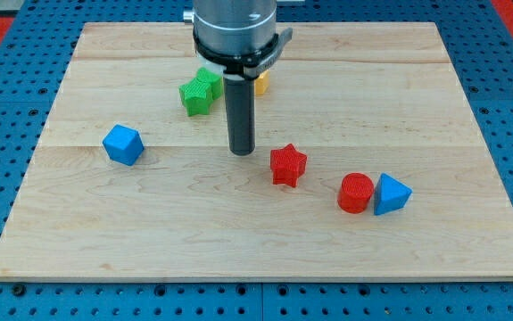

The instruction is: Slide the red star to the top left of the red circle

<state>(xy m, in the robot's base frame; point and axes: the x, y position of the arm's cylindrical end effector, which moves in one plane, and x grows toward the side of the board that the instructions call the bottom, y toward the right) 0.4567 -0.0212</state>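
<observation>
The red star (288, 166) lies near the middle of the wooden board (149, 223). The red circle (356, 193) sits to its lower right, touching a blue triangular block (391, 194) on its right. My tip (242, 151) stands just to the upper left of the red star, a small gap from it. The rod rises from there toward the view's top and hides part of the yellow blocks.
Two green blocks (200, 90) sit together at the upper left of my rod. A yellow block (261, 83) peeks out behind the rod. A blue block (122, 144) lies at the view's left.
</observation>
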